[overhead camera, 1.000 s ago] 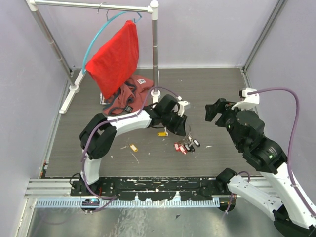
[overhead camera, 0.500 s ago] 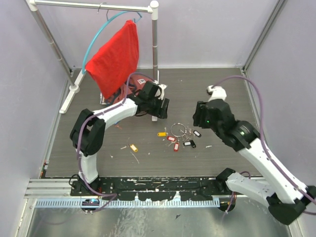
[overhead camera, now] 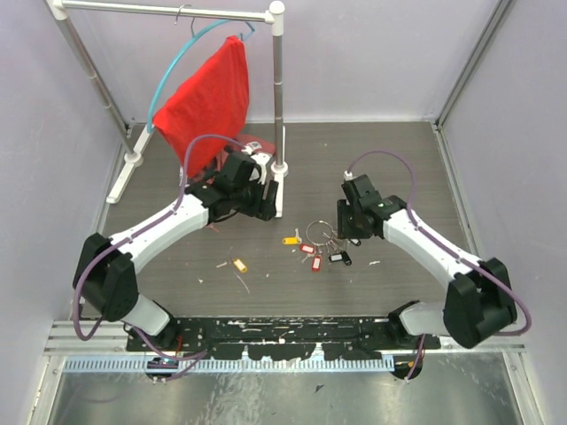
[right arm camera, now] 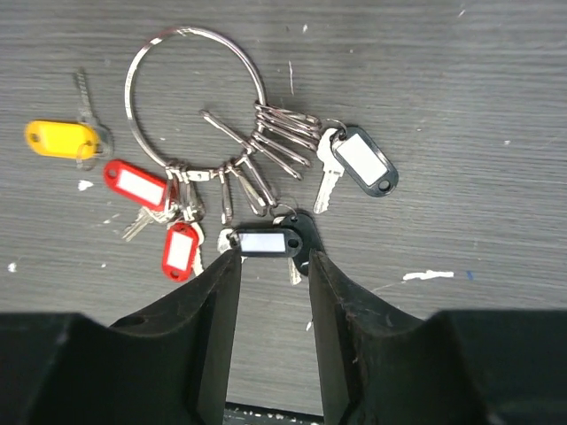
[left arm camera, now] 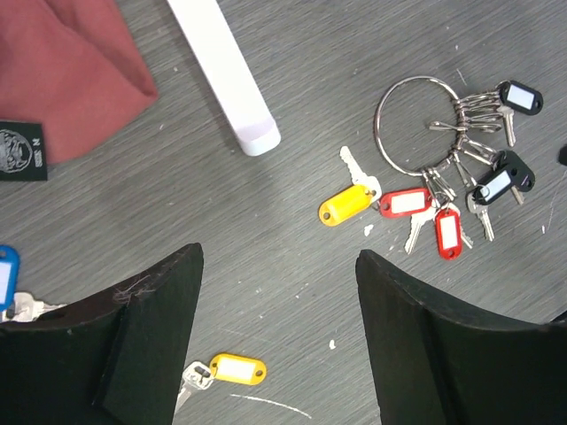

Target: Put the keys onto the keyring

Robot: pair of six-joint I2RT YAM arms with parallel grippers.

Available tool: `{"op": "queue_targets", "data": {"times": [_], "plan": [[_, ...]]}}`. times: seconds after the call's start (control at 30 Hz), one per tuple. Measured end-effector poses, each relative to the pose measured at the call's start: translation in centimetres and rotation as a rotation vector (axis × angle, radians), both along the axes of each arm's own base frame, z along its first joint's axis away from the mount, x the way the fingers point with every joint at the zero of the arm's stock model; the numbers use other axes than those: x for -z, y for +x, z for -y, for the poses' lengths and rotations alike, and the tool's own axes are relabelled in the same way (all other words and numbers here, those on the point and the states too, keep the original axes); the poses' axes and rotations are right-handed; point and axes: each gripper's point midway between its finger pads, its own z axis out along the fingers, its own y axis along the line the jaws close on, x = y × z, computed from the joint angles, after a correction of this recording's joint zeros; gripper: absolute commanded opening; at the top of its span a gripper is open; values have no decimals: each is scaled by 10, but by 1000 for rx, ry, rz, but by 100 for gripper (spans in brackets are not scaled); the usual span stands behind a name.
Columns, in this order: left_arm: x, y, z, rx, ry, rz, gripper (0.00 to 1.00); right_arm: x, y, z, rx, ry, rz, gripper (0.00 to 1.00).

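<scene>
**Keyring (overhead camera: 319,232) flat on the table, right fingers above the black tags**

You have the keyring lying flat on the dark table (overhead camera: 399,159), about mid-table, between the two arms. Along its near-right arc hangs a bunch. It holds two red-tagged keys (right arm camera: 135,184), three black-tagged keys (right arm camera: 359,159) and several small bare split rings. They all appear threaded on the wire and are fanned out on the table.

A yellow-tagged key (right arm camera: 60,139) lies just beside the ring on its left, and you can see it is not on the wire. A second yellow-tagged key (overhead camera: 239,265) lies well apart, to the near left. At the edge of the left wrist view a blue tag (left arm camera: 4,274) shows with a bit of key next to it.

Your right gripper (right arm camera: 273,261) is over the bunch. Its fingers (right arm camera: 341,328) stand a narrow gap apart, still well above the black tags.

Your left gripper (overhead camera: 266,199) sits to the far left of the ring, near the white rack foot (left arm camera: 226,75). Its fingers (left arm camera: 151,328) are spread wide with the second yellow-tagged key on the table in view between them.

A maroon cloth (left arm camera: 62,71) lies by that foot. Farther back, a red cloth (overhead camera: 208,102) hangs on a teal hoop (overhead camera: 166,75) from the rack.
</scene>
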Motion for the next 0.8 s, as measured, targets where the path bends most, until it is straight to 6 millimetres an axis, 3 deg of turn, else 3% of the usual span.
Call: {"op": "queue_targets", "data": {"times": [0.13, 0.27, 0.8], "plan": [[-2, -6, -11, -9, 11, 3, 77, 34, 0, 1, 5, -11, -66, 41], [0, -8, -16, -9, 25, 0, 77, 52, 6, -1, -3, -28, -97, 36], [1, -9, -20, 5, 45, 6, 77, 75, 26, 0, -41, -80, -75, 31]]}}
